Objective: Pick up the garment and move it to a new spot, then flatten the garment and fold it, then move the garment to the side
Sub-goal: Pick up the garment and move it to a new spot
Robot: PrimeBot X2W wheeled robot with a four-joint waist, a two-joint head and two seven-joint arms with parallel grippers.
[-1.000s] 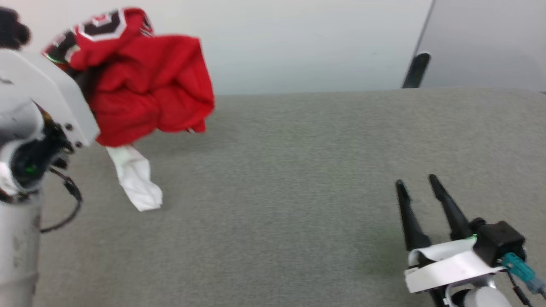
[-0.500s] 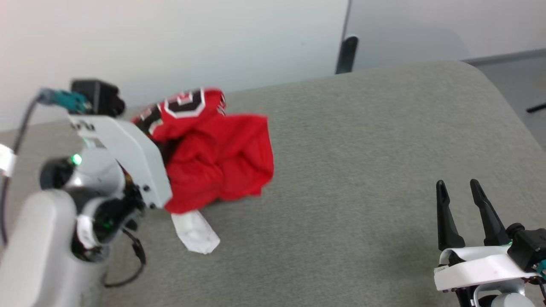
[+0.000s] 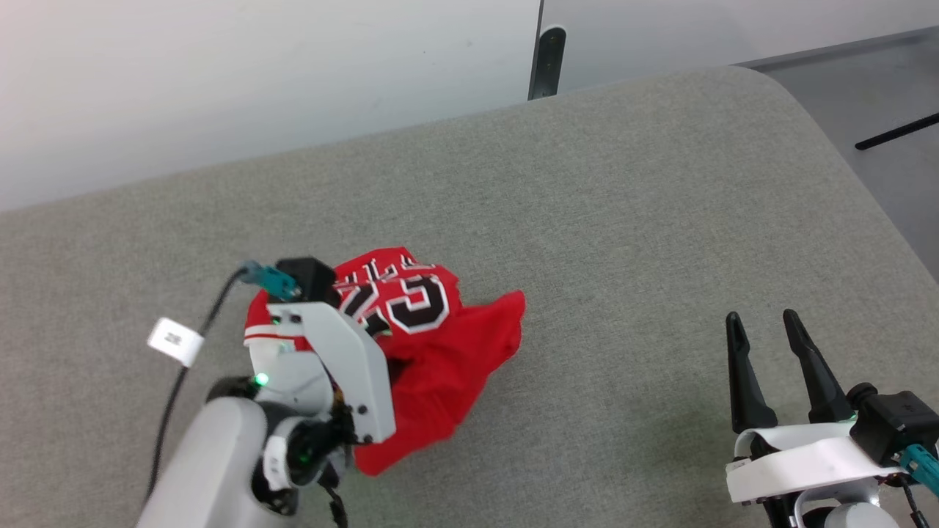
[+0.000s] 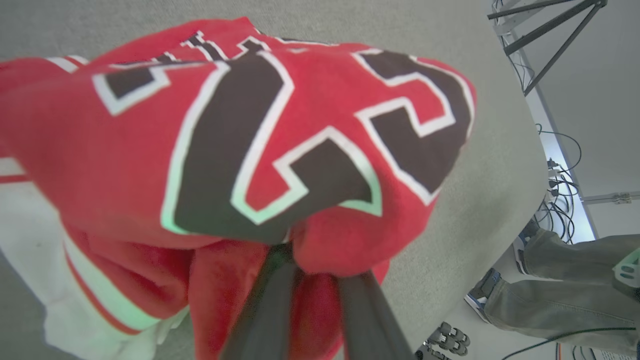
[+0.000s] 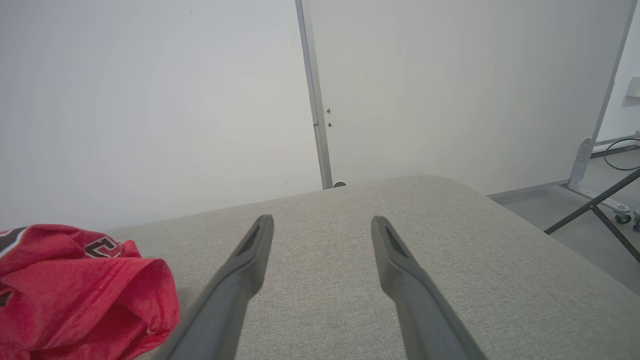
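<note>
The left gripper (image 4: pixel 320 257) was clamped on a bunched fold of the red jersey (image 3: pixel 440 352), which sat crumpled on the left half of the grey fabric table (image 3: pixel 623 220), partly under that arm's wrist. A black, white-outlined "23" (image 4: pixel 310 145) could be read on it; the lettering above it was too creased to read. The right gripper (image 3: pixel 760 320) hovered spread and empty, well apart to the right.

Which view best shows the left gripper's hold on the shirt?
Left wrist view: close up, the left gripper pinches a red fold of the shirt. In the head view the wrist covers that spot; the right wrist view catches the shirt's bunched edge.
</note>
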